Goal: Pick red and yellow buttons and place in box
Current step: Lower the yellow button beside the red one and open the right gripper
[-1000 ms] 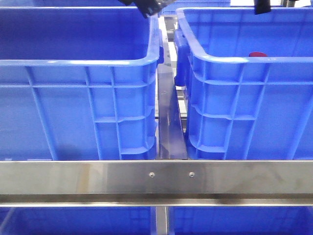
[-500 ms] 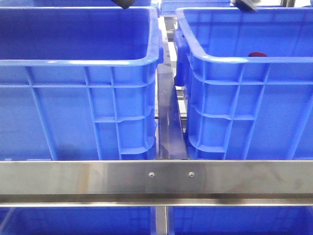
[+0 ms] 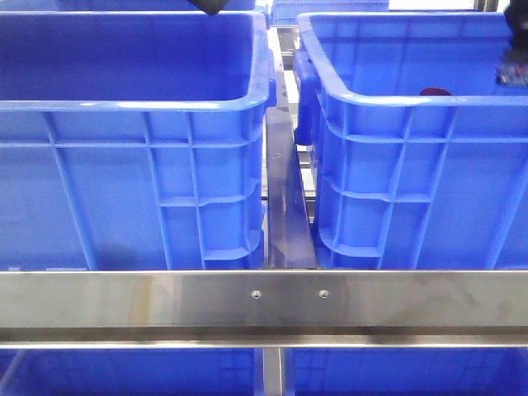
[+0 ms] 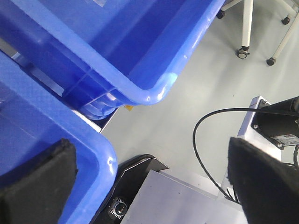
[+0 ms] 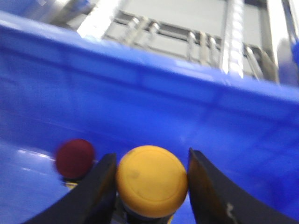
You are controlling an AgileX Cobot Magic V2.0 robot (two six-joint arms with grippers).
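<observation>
The yellow button (image 5: 152, 179) fills the gap between my right gripper's (image 5: 152, 157) two fingers, which press on both its sides. Beside it, lower down, the red button (image 5: 74, 157) lies on the floor of the right blue box (image 5: 140, 93). In the front view only the red button's top (image 3: 435, 91) shows over that box's rim (image 3: 388, 101), and my right gripper (image 3: 516, 51) hangs at the far right inside it. The left gripper (image 4: 149, 144) is open and empty, above the far edge of the left blue box (image 3: 132, 106); only its dark tip (image 3: 206, 7) shows in front.
A steel rail (image 3: 264, 301) crosses in front of both boxes and a steel strip (image 3: 285, 206) runs between them. Under the left gripper are a black cable (image 4: 205, 140), a small camera (image 4: 119, 210), grey floor and chair casters (image 4: 243, 51).
The right gripper has moved from the top edge rightward and down into the right box. The left gripper has pulled up and left, almost out of the front view.
</observation>
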